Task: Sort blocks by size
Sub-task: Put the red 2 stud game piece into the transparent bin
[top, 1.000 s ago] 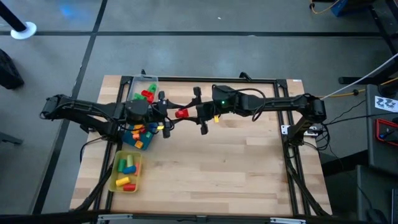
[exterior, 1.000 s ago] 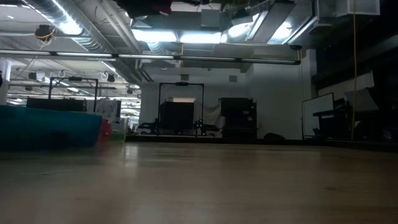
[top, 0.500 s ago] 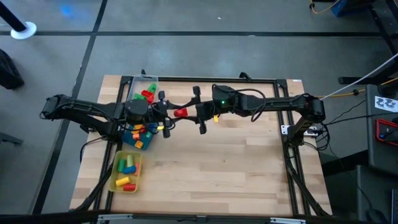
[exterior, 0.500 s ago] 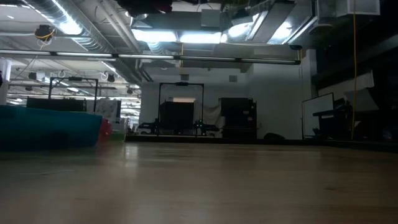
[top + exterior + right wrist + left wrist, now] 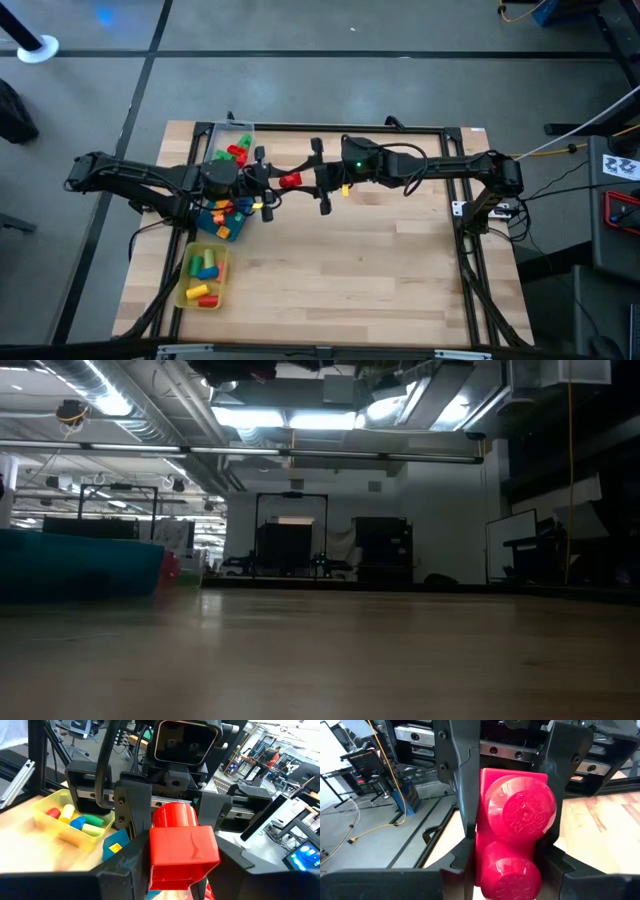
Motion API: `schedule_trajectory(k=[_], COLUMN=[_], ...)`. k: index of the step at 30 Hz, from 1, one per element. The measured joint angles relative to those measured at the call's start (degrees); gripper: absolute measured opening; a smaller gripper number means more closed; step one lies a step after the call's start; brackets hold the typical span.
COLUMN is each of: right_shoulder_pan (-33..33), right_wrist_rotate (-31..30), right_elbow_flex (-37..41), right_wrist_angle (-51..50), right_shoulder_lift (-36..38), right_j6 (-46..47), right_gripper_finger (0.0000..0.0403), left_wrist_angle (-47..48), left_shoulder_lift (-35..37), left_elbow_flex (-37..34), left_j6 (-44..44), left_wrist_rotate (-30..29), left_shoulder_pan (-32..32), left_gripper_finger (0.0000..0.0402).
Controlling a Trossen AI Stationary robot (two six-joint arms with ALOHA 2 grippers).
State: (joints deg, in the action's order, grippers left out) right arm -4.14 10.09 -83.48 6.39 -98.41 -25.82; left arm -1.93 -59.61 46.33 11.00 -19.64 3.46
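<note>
A red brick with two round studs hangs high above the table's middle, between my two grippers, which meet tip to tip. My left gripper comes from the table's left and is shut on the brick's studded end. My right gripper comes from the right and is shut on the brick's body. Other blocks lie in three trays at the left: a clear tray, a blue tray and a yellow tray. My left gripper has its two fingers on either side of the brick's stud, pinching it. It comes level from the table's left, and the studs face it. My right gripper pinches the brick's two flat sides between its fingers. It comes level from the table's right, and the brick is lifted clear of the table.
The left arm reaches over the blue tray. The yellow tray holds several cylinders near the table's left front. Bare wooden tabletop lies right of the trays. A black frame runs round the table's edges.
</note>
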Motion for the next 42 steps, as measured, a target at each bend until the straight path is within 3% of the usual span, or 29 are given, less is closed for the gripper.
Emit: schedule_trajectory(k=[9,15,20,25,28,33,37,42], right_shoulder_pan=[0.0,0.0,0.0,0.0,0.0,0.0,0.1,0.1], right_wrist_rotate=[-6.1,-9.8,-16.7,-22.1,-21.8,-14.9,-10.3,-10.0], right_elbow_flex=[0.0,0.0,0.0,0.0,0.0,0.6,8.2,25.0], right_wrist_angle=[2.2,1.9,-5.9,-20.1,-29.4,-38.8,-38.2,-26.8], right_shoulder_lift=[0.0,3.3,11.4,22.0,28.0,36.6,43.7,51.6], right_j6=[-1.4,-10.9,-15.2,-15.7,-15.6,-13.4,-10.2,-5.4], right_gripper_finger=[0.0234,0.0274,0.0284,0.0281,0.0280,0.0280,0.0280,0.0280], left_wrist_angle=[-0.3,0.8,7.1,21.6,30.9,38.4,37.9,37.4], left_shoulder_lift=[0.0,2.2,7.5,11.4,11.2,7.8,3.1,-4.3], left_elbow_flex=[0.1,0.1,0.1,0.1,0.1,0.1,0.1,0.1], left_j6=[-3.4,-6.1,-7.1,-10.7,-12.2,-13.6,-12.1,-13.8], left_wrist_rotate=[-0.4,-0.4,-2.4,-6.2,-7.3,-9.2,-9.3,-9.3], left_shoulder_pan=[-0.6,-4.2,-10.1,-17.8,-23.3,-33.1,-40.3,-46.9], left_gripper_finger=[0.0123,0.0125,0.0127,0.0128,0.0128,0.0128,0.0129,0.0129])
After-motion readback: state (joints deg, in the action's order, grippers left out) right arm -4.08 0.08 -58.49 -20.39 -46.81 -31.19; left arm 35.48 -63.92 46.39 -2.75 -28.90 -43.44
